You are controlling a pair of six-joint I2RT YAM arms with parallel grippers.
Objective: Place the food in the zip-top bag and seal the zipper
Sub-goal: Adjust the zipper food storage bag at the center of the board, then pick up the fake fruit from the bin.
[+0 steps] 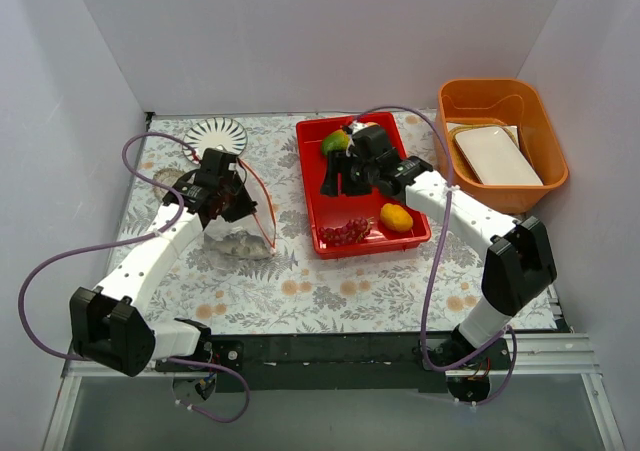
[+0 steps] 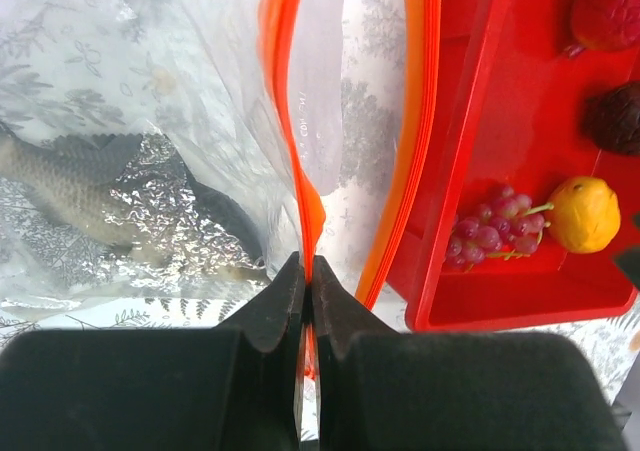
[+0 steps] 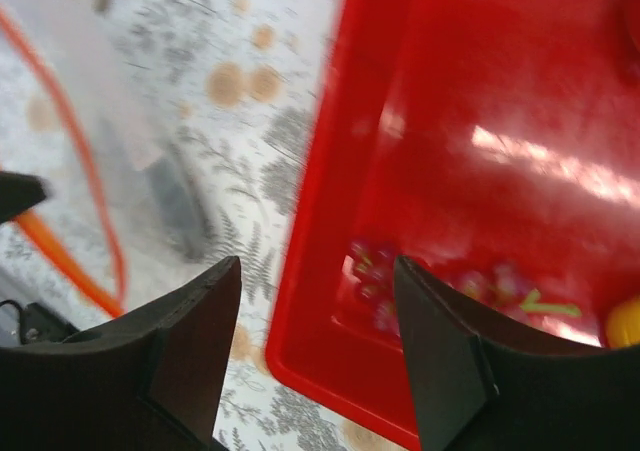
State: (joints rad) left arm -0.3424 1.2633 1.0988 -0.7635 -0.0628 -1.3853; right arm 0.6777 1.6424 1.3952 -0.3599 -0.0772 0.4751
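The clear zip-top bag (image 1: 243,233) lies left of the red tray (image 1: 312,176), its mouth held open, with the silver fish (image 2: 70,199) inside. My left gripper (image 2: 306,263) is shut on the orange-red zipper strip (image 2: 283,91) and holds the near lip up; the gripper also shows in the top view (image 1: 216,197). My right gripper (image 3: 315,271) is open and empty, hovering over the tray's left edge above the purple grapes (image 3: 455,283). In the tray lie the grapes (image 1: 345,233), a yellow-orange fruit (image 1: 396,217), the green mango (image 1: 335,141), a red apple (image 2: 607,9) and a dark plum (image 2: 615,119).
An orange bin (image 1: 545,131) holding a white tray (image 1: 497,156) stands at the back right. A white plate with dark stripes lies at the back left. White walls enclose the floral tablecloth on three sides.
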